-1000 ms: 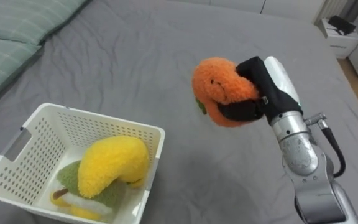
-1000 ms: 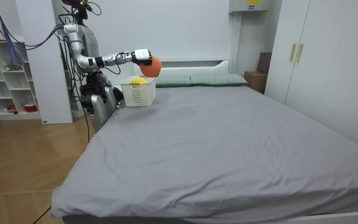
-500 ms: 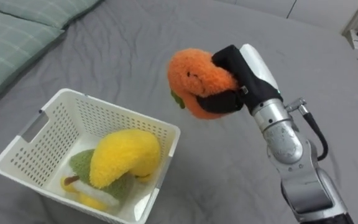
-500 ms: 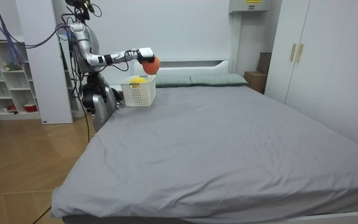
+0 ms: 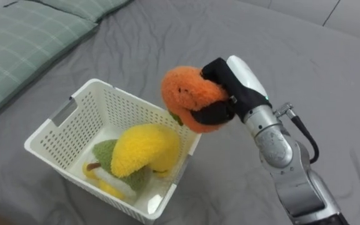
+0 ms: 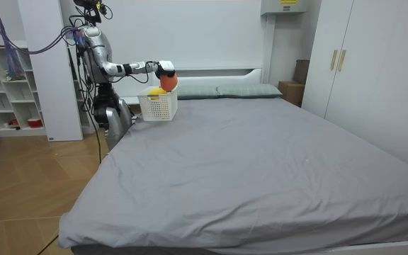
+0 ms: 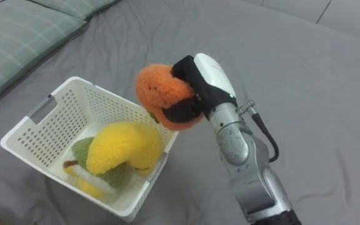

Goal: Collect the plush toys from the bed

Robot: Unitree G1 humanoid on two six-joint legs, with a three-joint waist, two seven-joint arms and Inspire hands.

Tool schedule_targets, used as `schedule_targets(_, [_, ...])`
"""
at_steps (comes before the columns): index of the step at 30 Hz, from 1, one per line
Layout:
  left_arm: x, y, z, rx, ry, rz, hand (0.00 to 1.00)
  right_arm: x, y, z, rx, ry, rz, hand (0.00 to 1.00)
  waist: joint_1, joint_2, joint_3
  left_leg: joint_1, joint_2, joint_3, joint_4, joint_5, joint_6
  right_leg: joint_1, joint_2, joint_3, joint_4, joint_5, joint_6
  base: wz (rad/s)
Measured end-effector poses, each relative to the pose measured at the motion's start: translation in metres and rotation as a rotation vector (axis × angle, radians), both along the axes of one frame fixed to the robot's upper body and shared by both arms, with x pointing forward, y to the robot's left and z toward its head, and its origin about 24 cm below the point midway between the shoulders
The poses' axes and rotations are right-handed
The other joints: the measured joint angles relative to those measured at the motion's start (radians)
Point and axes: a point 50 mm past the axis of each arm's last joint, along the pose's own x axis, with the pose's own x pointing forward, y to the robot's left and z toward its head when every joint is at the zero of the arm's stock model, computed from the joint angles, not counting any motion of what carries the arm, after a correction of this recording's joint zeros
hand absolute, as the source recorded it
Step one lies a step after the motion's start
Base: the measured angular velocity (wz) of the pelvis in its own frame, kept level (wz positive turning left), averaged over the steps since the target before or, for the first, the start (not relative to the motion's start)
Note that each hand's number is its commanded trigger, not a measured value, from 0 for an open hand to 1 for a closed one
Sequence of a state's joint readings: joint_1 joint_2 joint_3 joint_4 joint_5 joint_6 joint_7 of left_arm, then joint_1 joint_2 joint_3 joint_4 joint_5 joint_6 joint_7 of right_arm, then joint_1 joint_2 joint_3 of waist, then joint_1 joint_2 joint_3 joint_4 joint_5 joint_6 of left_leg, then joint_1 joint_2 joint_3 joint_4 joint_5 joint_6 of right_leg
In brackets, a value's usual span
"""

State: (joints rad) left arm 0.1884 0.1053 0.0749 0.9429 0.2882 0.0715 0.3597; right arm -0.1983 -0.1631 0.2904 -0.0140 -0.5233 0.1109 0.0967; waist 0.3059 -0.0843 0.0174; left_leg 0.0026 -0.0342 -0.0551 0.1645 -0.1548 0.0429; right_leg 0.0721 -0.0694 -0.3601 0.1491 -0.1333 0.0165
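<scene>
Fingers [image 5: 212,114]: dark, curled tight round the orange toy [image 5: 185,99], top and bottom.
Right hand [image 5: 235,84]: left eye view, up in the air, arm coming in from lower right.
Orange toy: round plush, bit of green leaf under it, held over the right corner of the basket [image 5: 119,109], above the rim.
Basket: white, slotted walls, sits on the bed [image 5: 292,50].
Inside basket: yellow toy [image 5: 144,150] on top, green toy [image 5: 104,154] under it; both lie on the basket floor.
Pillow [image 5: 24,44]: green check, just off the basket's left side.
Room view, robot: stands at the head corner of the bed, room view's left, right arm stretched level out over the basket.
Room view, toy: orange blob in the hand, right above the basket top.
Room view, around: shelf [image 6: 6,85] behind the robot, wardrobe [image 6: 360,71] at room view's right.
Right eye view: same grip; toy overlaps the basket's far right rim, close above the yellow toy; contact cannot be told.
</scene>
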Motion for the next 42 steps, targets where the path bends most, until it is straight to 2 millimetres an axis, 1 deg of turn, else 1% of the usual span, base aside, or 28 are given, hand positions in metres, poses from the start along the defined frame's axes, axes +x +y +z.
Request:
schedule_targets(3, [-0.002, 0.000, 0.000, 0.004, 0.013, -0.003, 0.00, -0.001, 0.007, -0.005, -0.001, 0.024, 0.030, 0.55, 0.014, 0.000, 0.0000, 0.000, 0.000, -0.004, 0.000, 0.003, 0.000, 0.002, 0.000, -0.001, 0.000, 0.000, 0.000, 0.04])
schedule_targets(6, [-0.001, 0.000, 0.000, 0.006, 0.013, -0.008, 0.00, 0.001, 0.010, -0.008, -0.008, 0.039, 0.040, 0.47, 0.027, -0.001, -0.0002, -0.001, -0.001, -0.007, 0.000, 0.003, 0.000, 0.003, -0.001, -0.003, 0.000, 0.000, 0.000, 0.02])
schedule_targets(7, [-0.001, 0.000, 0.000, 0.007, 0.012, -0.008, 0.00, 0.003, 0.010, -0.006, -0.005, 0.034, 0.042, 0.22, 0.028, -0.002, -0.0003, -0.002, -0.002, -0.012, 0.000, 0.003, 0.000, 0.004, -0.002, -0.009, -0.001, 0.000, 0.000, 0.08])
schedule_targets(10, [0.003, 0.000, 0.001, 0.009, 0.003, -0.020, 0.00, 0.006, 0.012, 0.000, -0.002, 0.011, 0.045, 0.00, 0.027, -0.007, -0.0026, -0.010, -0.006, -0.018, 0.002, 0.003, 0.000, 0.004, -0.003, -0.020, -0.010, 0.000, 0.001, 0.08])
schedule_targets(14, [0.010, -0.001, 0.002, 0.010, -0.015, -0.026, 0.00, 0.005, 0.021, 0.001, 0.001, 0.007, 0.074, 0.00, 0.037, -0.014, -0.0015, -0.010, -0.006, -0.022, 0.002, 0.003, 0.000, 0.006, -0.003, -0.025, -0.011, 0.000, 0.001, 0.03])
schedule_targets(18, [0.014, 0.000, 0.003, 0.012, -0.022, -0.032, 0.00, 0.002, 0.037, -0.001, 0.010, 0.023, 0.116, 0.00, 0.045, -0.027, 0.0028, -0.011, -0.007, -0.026, 0.002, 0.003, 0.000, 0.008, -0.002, -0.029, -0.014, 0.000, 0.001, 0.01])
schedule_targets(19, [0.015, -0.001, 0.003, 0.012, -0.024, -0.036, 0.00, 0.001, 0.041, 0.000, -0.001, 0.023, 0.133, 0.00, 0.052, -0.030, 0.0045, -0.012, -0.008, -0.027, 0.002, 0.003, 0.000, 0.008, -0.002, -0.025, -0.015, 0.000, 0.001, 0.00])
schedule_targets(22, [0.017, -0.001, 0.003, 0.012, -0.025, -0.036, 0.00, -0.001, 0.051, 0.001, -0.020, 0.027, 0.184, 0.00, 0.061, -0.034, 0.0051, -0.012, -0.008, -0.029, 0.002, 0.003, 0.000, 0.008, -0.002, -0.023, -0.015, 0.000, 0.001, 0.00])
schedule_targets(25, [0.019, -0.001, 0.004, 0.013, -0.030, -0.038, 0.00, -0.003, 0.059, 0.001, -0.025, 0.030, 0.218, 0.00, 0.068, -0.034, 0.0053, -0.012, -0.009, -0.029, 0.002, 0.004, 0.001, 0.008, -0.002, -0.021, -0.015, 0.000, 0.001, 0.00])
schedule_targets(30, [0.024, -0.002, 0.004, 0.013, -0.040, -0.048, 0.00, -0.003, 0.060, -0.006, -0.045, 0.069, 0.238, 0.00, 0.085, -0.034, 0.0052, -0.012, -0.009, -0.030, 0.002, 0.004, 0.001, 0.008, -0.002, -0.021, -0.015, 0.000, 0.001, 0.00])
schedule_targets(33, [0.027, -0.003, 0.005, 0.012, -0.045, -0.053, 0.00, -0.004, 0.061, -0.012, -0.057, 0.091, 0.242, 0.00, 0.087, -0.034, 0.0052, -0.012, -0.009, -0.030, 0.002, 0.004, 0.001, 0.008, -0.003, -0.020, -0.015, 0.000, 0.001, 0.00])
schedule_targets(42, [0.034, -0.003, 0.006, -0.007, -0.056, -0.067, 0.00, -0.004, 0.059, -0.012, -0.064, 0.089, 0.240, 0.00, 0.083, -0.035, 0.0045, -0.012, -0.009, -0.029, 0.002, 0.004, 0.001, 0.008, -0.003, -0.021, -0.014, 0.000, 0.001, 0.00])
